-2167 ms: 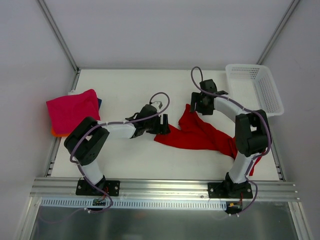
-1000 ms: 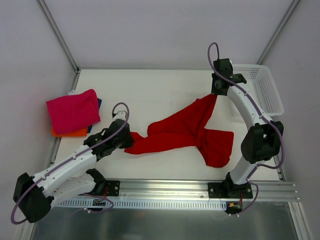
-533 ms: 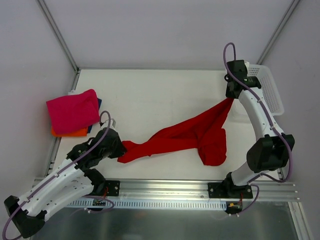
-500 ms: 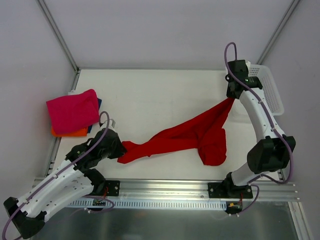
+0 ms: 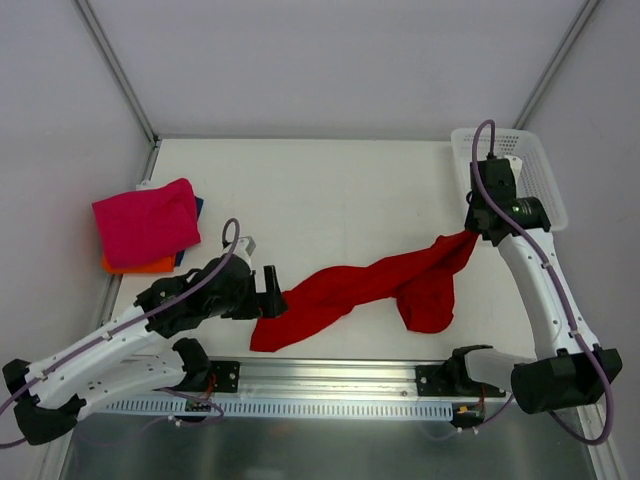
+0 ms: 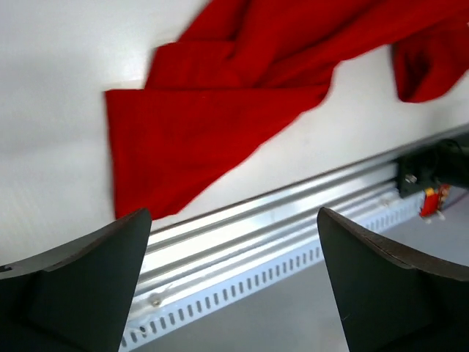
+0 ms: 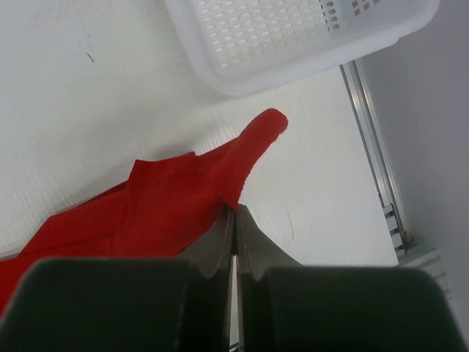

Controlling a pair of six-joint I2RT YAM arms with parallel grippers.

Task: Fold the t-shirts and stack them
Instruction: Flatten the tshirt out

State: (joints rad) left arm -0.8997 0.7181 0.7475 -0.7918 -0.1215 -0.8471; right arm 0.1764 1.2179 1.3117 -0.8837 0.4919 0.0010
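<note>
**Holdings on the table: one red shirt in hand, one folded pile**

1. Red t-shirt [image 5: 345,295] [image 6: 220,110] [image 7: 161,213]. You will find it unfolded, stretched as a twisted band slantwise over the near half of the table [image 5: 300,180]. Its right end is gathered to a narrow point. Its left end fans out flat near the metal rail [image 5: 330,370] [image 6: 256,227] at the table's near edge. A loose lobe of the cloth lies on the table below the right end.

2. Right gripper [image 5: 477,229] [image 7: 234,220]. Clenched on the red t-shirt's right end, fingers pressed together with the cloth between them. A small tongue of red sticks out past the tips, pointing at the basket.

3. Left gripper [image 5: 270,293] [image 6: 231,242]. Jaws spread wide and empty. Your left wrist view shows the shirt's flat end lying beyond the fingers [image 6: 80,286], with none of it between them.

4. Folded pile, far left of the table, just beyond the left arm. Magenta-pink shirt [image 5: 145,220] on top, orange shirt [image 5: 135,266] showing beneath its near edge, blue shirt [image 5: 198,207] as a sliver at its right side (too little shows to judge its fold).

5. White mesh basket [image 5: 530,190] [image 7: 293,66]. Far right corner, just beyond the right gripper.
</note>
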